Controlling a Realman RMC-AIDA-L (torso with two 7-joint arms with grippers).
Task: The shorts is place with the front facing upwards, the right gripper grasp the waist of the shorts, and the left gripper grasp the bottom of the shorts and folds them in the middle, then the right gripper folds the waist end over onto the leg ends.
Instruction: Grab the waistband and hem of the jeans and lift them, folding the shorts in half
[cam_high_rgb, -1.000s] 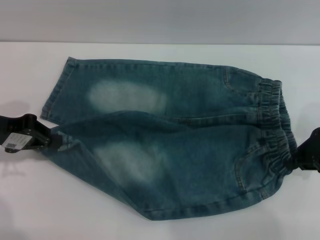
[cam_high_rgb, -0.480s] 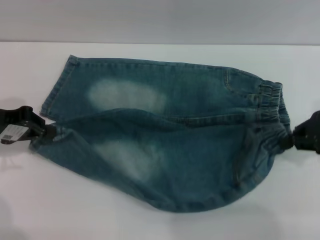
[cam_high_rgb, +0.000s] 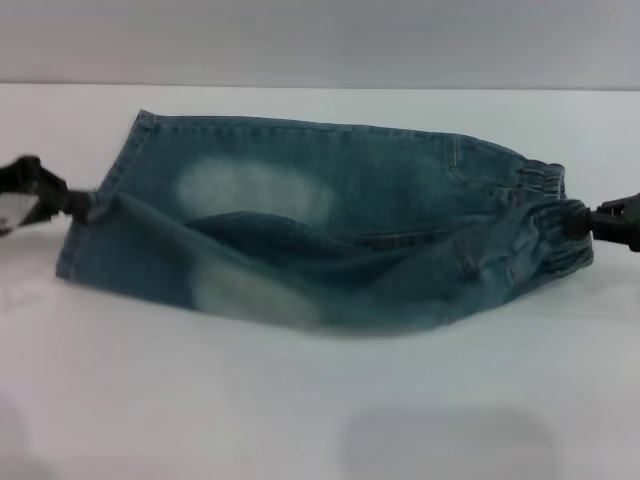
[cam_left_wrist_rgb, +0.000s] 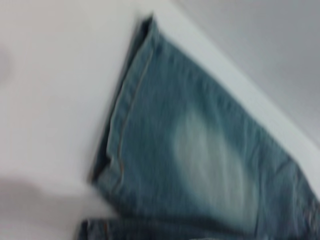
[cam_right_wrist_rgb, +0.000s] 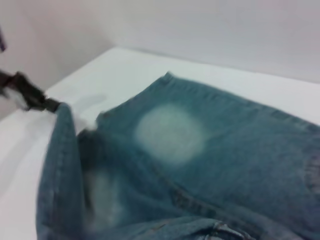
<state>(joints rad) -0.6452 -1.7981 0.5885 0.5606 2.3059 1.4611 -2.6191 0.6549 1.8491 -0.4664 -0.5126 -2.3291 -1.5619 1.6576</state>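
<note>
Shorts: one pair, the shorts (cam_high_rgb: 330, 230) lie across the table (cam_high_rgb: 300, 400), far leg flat, near leg lifted off the surface and slung between the two grippers.
Waist: the waist of the shorts (cam_high_rgb: 545, 225) sits at 3 o'clock in the head view, its near part raised.
Leg ends: two; the far hem (cam_left_wrist_rgb: 131, 100) rests flat at 10 o'clock, the near hem (cam_high_rgb: 85, 235) hangs at 9 o'clock.
Left gripper: one, the left gripper (cam_high_rgb: 85, 205) at 9 o'clock, jaws pinching the near leg hem.
Right gripper: one, the right gripper (cam_high_rgb: 588, 220) at 3 o'clock, jaws pinching the waistband.
Faded patches: two pale ovals, one on each leg.
Step, as I judge it: lengthwise fold in progress, near half being carried toward the far half.
Risk one: the denim sags in the middle; if the grippers travel unevenly, the near leg could land skewed, edges not matching.
Risk two: heavy cloth held by thin pinches at either end may slip out under tension.
Risk three: dragging could shift or bunch the flat far leg.
</note>
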